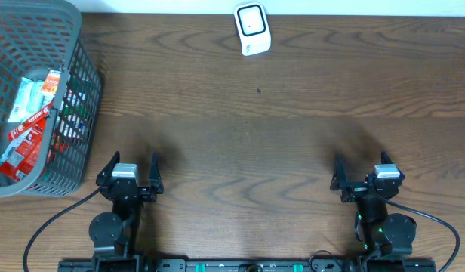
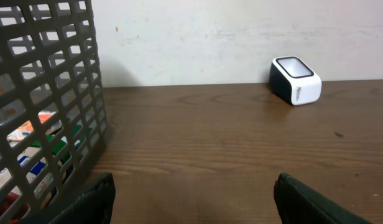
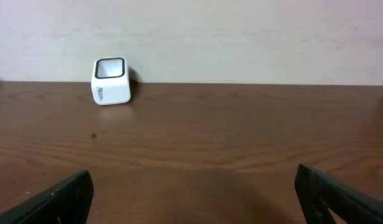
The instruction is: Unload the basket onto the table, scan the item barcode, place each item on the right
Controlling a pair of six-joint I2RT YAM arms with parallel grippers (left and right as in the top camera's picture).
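- The white scanner (image 2: 295,81), at the far edge of the table (image 1: 255,151), has a short line of dark print low on its side. It is too small for me to read from either of my wrist cameras or from overhead.
- The red-and-white packets (image 1: 30,136) in the grey basket (image 1: 87,83) at far left carry white lettering, too blurred to make out.
- I can read no brand, number or sign anywhere.

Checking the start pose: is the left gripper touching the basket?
Apart. The overhead view shows a clear gap between the left gripper and the basket.
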